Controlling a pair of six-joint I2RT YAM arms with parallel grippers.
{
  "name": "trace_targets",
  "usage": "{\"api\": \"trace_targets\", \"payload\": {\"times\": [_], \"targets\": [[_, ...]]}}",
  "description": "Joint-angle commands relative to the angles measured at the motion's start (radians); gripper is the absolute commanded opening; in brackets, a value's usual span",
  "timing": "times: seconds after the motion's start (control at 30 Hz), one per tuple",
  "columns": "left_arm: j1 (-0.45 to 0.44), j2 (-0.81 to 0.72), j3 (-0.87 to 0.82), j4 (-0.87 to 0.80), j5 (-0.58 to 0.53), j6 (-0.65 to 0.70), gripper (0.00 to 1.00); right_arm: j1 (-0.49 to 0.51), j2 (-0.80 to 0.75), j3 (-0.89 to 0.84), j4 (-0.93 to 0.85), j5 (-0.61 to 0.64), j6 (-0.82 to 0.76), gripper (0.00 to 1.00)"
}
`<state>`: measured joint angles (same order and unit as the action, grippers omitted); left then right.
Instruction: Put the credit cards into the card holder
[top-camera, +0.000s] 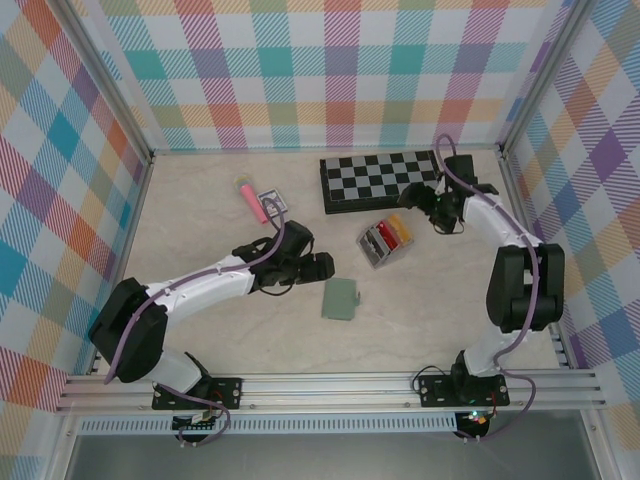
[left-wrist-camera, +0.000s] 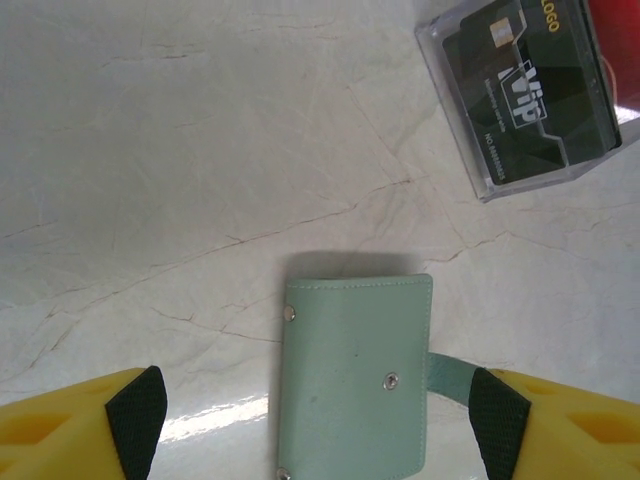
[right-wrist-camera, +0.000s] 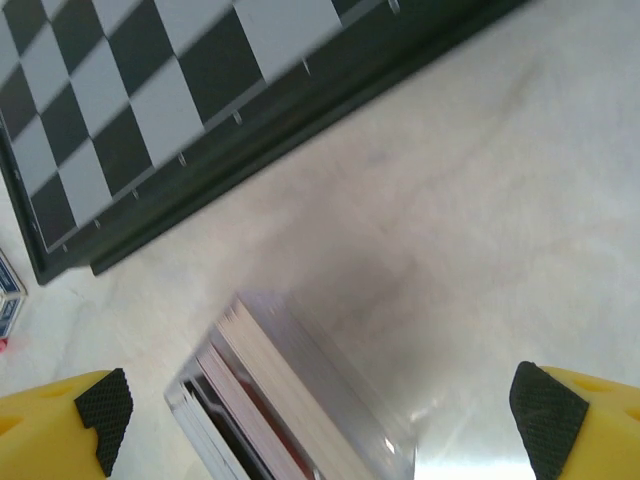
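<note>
The card holder (top-camera: 340, 298), a sage-green wallet, lies closed and flat on the table. In the left wrist view the card holder (left-wrist-camera: 355, 380) lies between my open left gripper (left-wrist-camera: 318, 425) fingers, its tab (left-wrist-camera: 447, 372) reaching the right pad (left-wrist-camera: 497, 420). The left gripper (top-camera: 320, 266) hovers just up-left of it. The credit cards (top-camera: 393, 234), red and yellow among them, stand upright in a clear rack (top-camera: 375, 245). A black VIP card (left-wrist-camera: 530, 85) faces the left wrist camera. My right gripper (top-camera: 420, 196) is open, above the cards (right-wrist-camera: 260, 400), holding nothing.
A black-and-white chessboard (top-camera: 380, 180) lies at the back, close behind the rack, also in the right wrist view (right-wrist-camera: 150, 110). A pink pen (top-camera: 250, 200) and a small square packet (top-camera: 272, 203) lie at the back left. Plaid walls enclose the table.
</note>
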<state>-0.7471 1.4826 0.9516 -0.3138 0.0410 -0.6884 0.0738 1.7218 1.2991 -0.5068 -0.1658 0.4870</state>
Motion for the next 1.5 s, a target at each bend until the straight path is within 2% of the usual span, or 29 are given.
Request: {"api": "trace_targets", "payload": {"times": [0.0,0.17,0.47,0.67,0.83,0.9,0.97,1.07,1.2,1.47], "targets": [[0.023,-0.024,-0.015,0.027,0.035,-0.035,0.82,-0.001,0.093,0.07,-0.079,-0.056,-0.101,1.0],[0.041,-0.028,-0.017,0.066,0.058,-0.044,0.82,0.001,0.153,0.103,-0.088,-0.193,-0.116,0.98],[0.084,0.013,-0.016,0.097,0.132,-0.096,0.82,0.017,0.112,0.016,-0.071,-0.464,-0.111,0.93],[0.098,0.103,0.06,0.101,0.171,-0.108,0.81,0.032,0.06,-0.047,-0.058,-0.514,-0.094,0.92],[0.101,0.202,0.149,0.104,0.224,-0.107,0.79,0.038,0.03,-0.046,-0.115,-0.436,-0.124,0.92],[0.101,0.244,0.187,0.116,0.25,-0.109,0.75,0.038,0.016,-0.031,-0.156,-0.328,-0.134,0.92],[0.101,0.299,0.236,0.123,0.278,-0.115,0.72,0.039,0.006,-0.003,-0.208,-0.189,-0.145,0.88],[0.101,0.385,0.316,0.129,0.33,-0.128,0.65,0.048,-0.022,0.015,-0.231,-0.108,-0.17,0.86],[0.101,0.483,0.406,0.113,0.357,-0.156,0.56,0.078,-0.055,0.026,-0.25,-0.038,-0.199,0.82],[0.101,0.598,0.501,0.125,0.4,-0.196,0.5,0.147,-0.046,0.076,-0.285,0.069,-0.27,0.78]]}}
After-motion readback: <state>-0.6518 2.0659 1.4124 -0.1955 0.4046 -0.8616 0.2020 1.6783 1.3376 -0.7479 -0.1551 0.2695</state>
